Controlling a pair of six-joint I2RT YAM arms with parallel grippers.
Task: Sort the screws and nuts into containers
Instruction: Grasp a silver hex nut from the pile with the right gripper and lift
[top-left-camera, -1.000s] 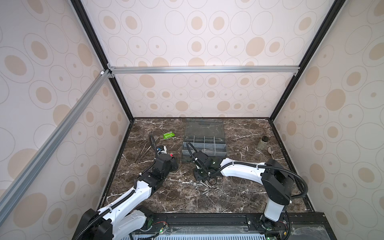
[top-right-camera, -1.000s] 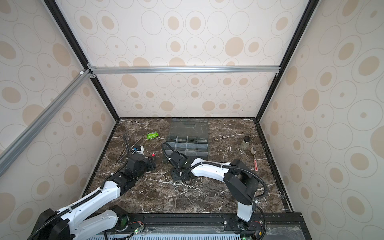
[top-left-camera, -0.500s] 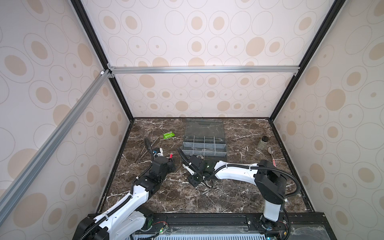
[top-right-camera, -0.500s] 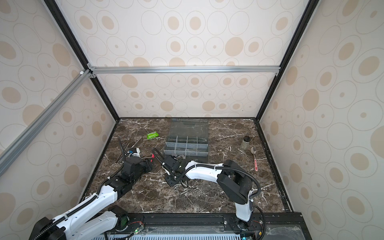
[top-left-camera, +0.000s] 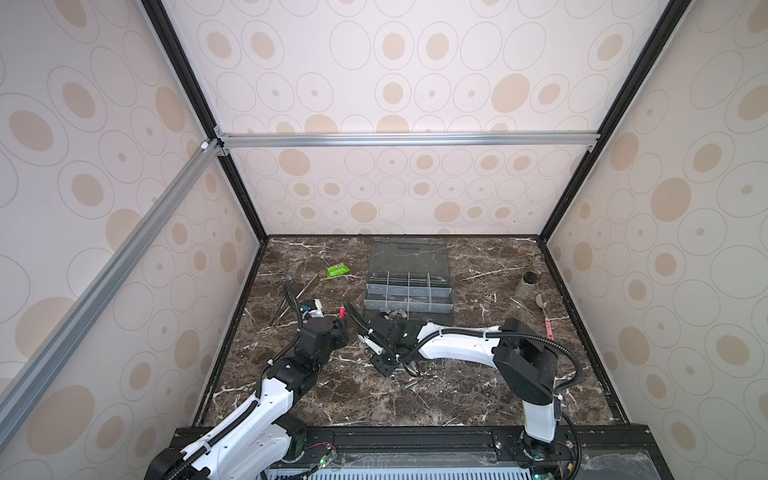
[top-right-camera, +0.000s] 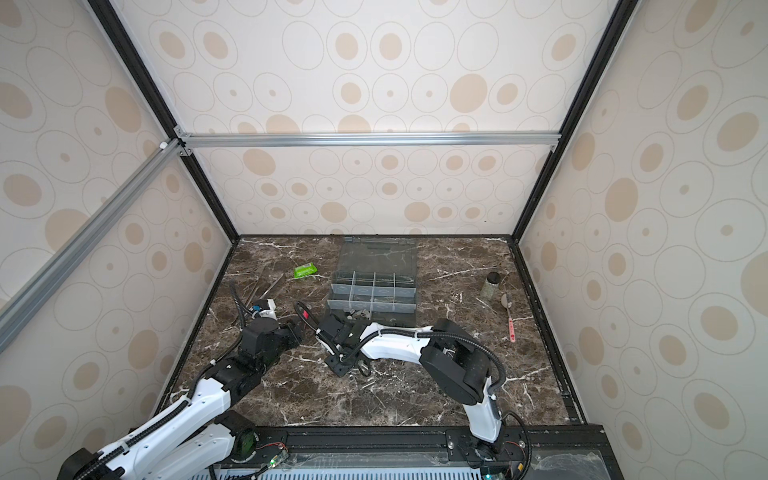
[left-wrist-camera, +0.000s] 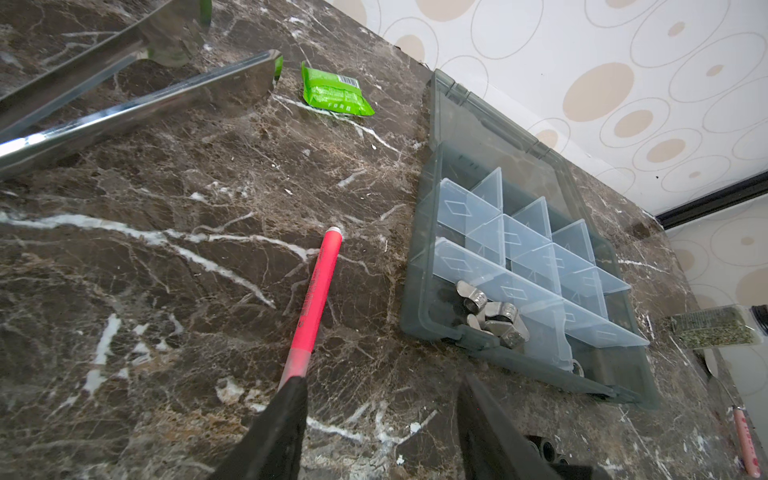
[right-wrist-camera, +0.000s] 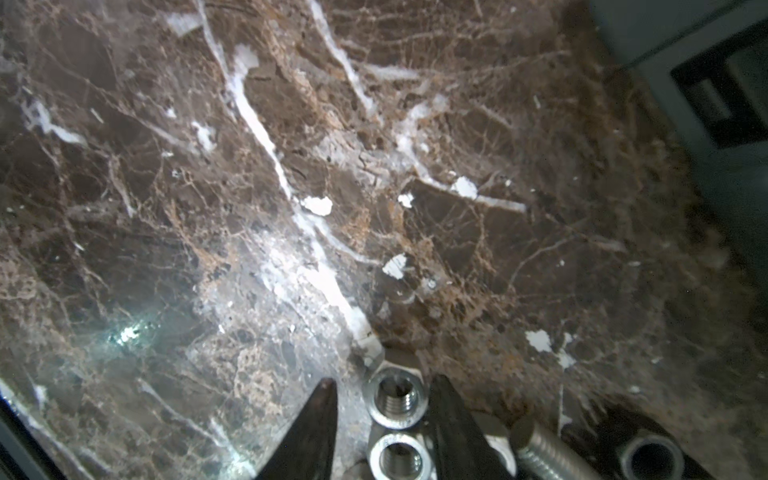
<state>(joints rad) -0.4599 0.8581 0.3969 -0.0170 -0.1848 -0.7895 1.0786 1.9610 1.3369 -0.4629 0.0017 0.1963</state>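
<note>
Right gripper (right-wrist-camera: 384, 379) spread astride nuts (right-wrist-camera: 395, 401), clear on wrist cam, unreadable in top views

Bare marble (left-wrist-camera: 365, 270) between pen (left-wrist-camera: 317, 291) and organiser (left-wrist-camera: 417, 291)

Table layout, seen from the front: organiser box (top-left-camera: 409, 291) mid-table, toward the back wall.
We see its lid (top-left-camera: 409, 257) lying flat behind it and nuts (left-wrist-camera: 494, 318) in its front row, left end. Packet (top-left-camera: 337, 271) sits left of the box, tweezers (left-wrist-camera: 137, 110) further left, pen (left-wrist-camera: 318, 286) between tweezers and box. Jar (top-left-camera: 525, 286) is well right, spoon (top-left-camera: 540, 300) just in front of it. Loose nuts (right-wrist-camera: 395, 401) and screws (right-wrist-camera: 548, 453) lie on the table (top-left-camera: 478, 386) in front of the box.
</note>
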